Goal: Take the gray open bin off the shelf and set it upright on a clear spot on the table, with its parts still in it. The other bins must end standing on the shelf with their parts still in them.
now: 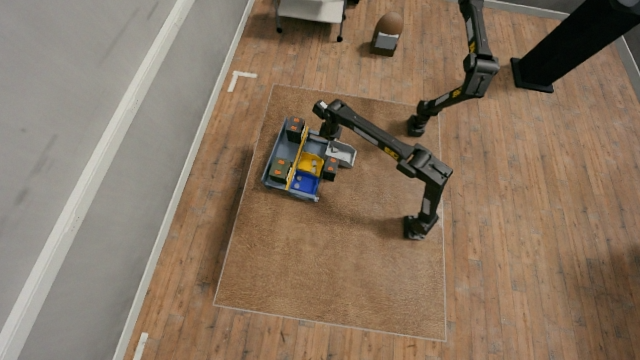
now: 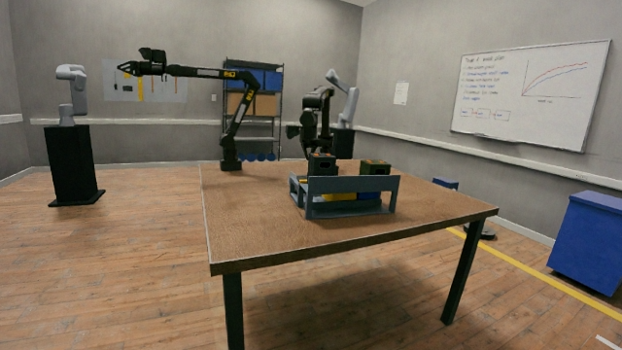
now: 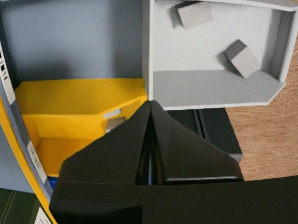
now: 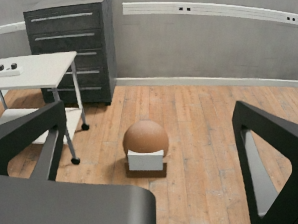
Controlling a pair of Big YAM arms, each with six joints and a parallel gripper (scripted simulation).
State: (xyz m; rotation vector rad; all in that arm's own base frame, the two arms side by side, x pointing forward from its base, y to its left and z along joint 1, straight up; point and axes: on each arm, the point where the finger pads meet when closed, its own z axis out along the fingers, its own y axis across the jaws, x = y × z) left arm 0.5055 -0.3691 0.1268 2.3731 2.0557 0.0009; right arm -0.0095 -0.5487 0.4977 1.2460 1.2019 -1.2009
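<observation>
Around the gray bin, I see 3 dark boxes; left hand together, right hand apart.

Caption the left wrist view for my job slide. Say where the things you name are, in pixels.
Closed jaws point at the seam between the yellow bin (image 3: pixel 70 120) and the gray bin (image 3: pixel 215 55), which holds two gray blocks.

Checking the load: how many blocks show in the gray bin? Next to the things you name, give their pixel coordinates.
2: one block (image 3: pixel 196 15) near the left wrist view's top edge, another block (image 3: pixel 242 58) lower right; others may be hidden.
</observation>
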